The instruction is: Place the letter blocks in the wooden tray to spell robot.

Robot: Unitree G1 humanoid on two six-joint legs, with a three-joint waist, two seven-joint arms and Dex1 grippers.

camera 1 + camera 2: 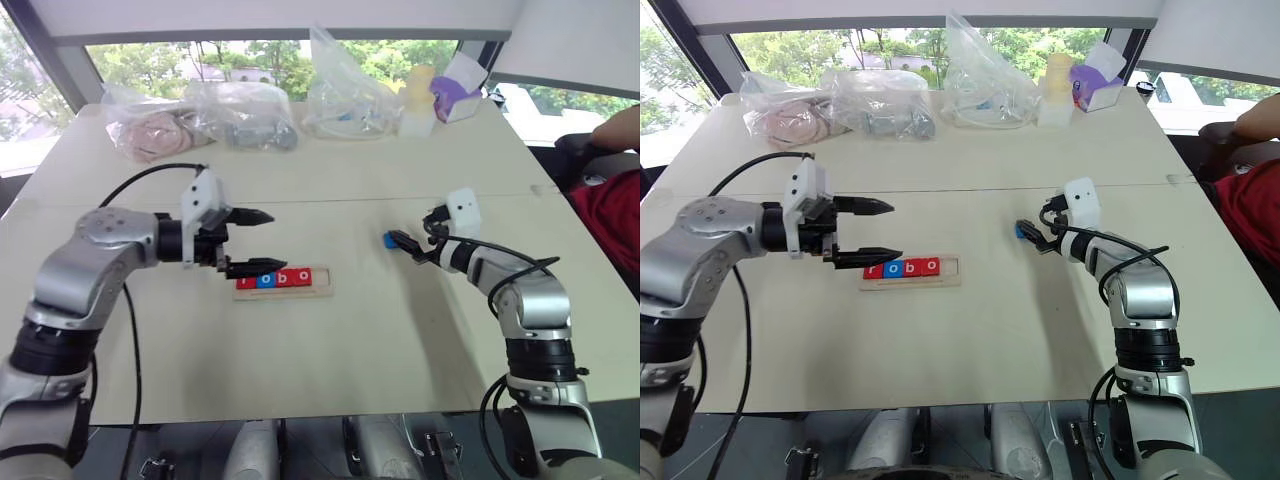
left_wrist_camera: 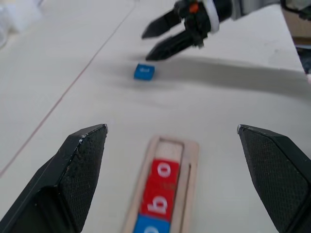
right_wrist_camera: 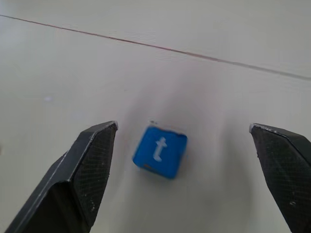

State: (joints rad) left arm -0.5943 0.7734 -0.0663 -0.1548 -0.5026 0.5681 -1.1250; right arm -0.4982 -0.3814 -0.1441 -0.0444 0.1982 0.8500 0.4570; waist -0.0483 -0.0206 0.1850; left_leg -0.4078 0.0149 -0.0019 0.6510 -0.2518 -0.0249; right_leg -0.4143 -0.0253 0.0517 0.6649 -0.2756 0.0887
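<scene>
- The left gripper hangs above the pale table, its jaws spread wide and holding nothing, one black finger above the other and pointing toward the robot's right.
- Just below its lower finger lies the wooden tray, flat on the table in front of the robot.
- Four letter blocks sit side by side in the tray: a red r, a blue o, a red b and a red o, touching one another.
- The slot at the tray's right end is bare wood, seen clearly in the left wrist view.
- The right gripper reaches low over the table on the robot's right, jaws spread wide and gripping nothing.
- The blue t block lies flat on the table, letter up, well apart from the tray and to its right.
- In the right wrist view the t block sits between the two open fingers, nearer one of them, touching neither.
- From the head views the right gripper's fingertips stand just beside the t block.
- Clear plastic bags and a purple-and-white box line the table's far edge.
- A person's arm and a red garment show at the table's right side.
</scene>
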